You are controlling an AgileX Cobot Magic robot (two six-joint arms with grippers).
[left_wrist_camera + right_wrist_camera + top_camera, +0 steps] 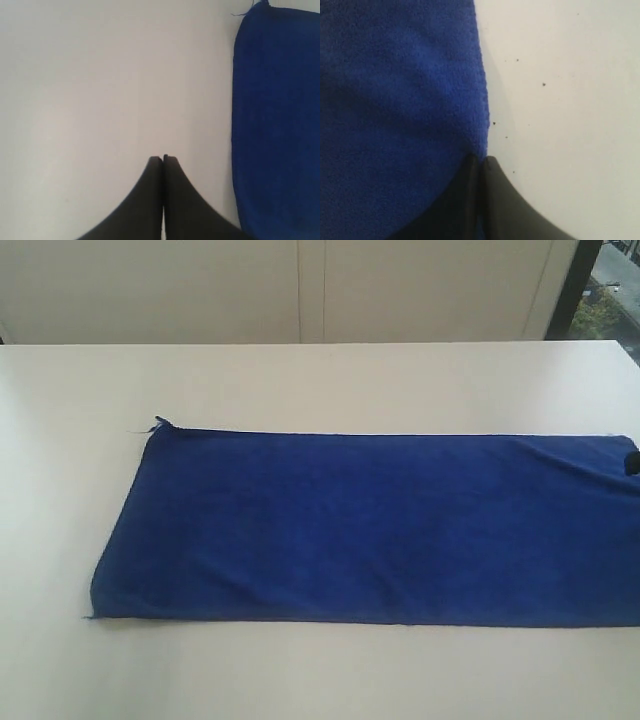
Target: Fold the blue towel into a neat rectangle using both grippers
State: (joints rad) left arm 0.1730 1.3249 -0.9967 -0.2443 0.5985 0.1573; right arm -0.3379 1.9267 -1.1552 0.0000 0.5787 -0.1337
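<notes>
The blue towel (370, 525) lies flat on the white table (320, 375) as a long strip running left to right, and its right end passes out of the exterior view. A loose thread (140, 430) sticks out at its far left corner. My left gripper (164, 158) is shut with nothing in it, over bare table beside the towel's (277, 125) short left edge; it is out of the exterior view. My right gripper (481, 159) is shut on the towel's (395, 100) stitched edge, and a sliver of blue shows between its fingers. Only a black tip of the right gripper (632, 460) shows in the exterior view.
Pale wall panels (300, 290) stand behind the table's far edge, with a dark window strip (600, 285) at the top right. A few small dark specks (543, 84) dot the tabletop beside the right gripper.
</notes>
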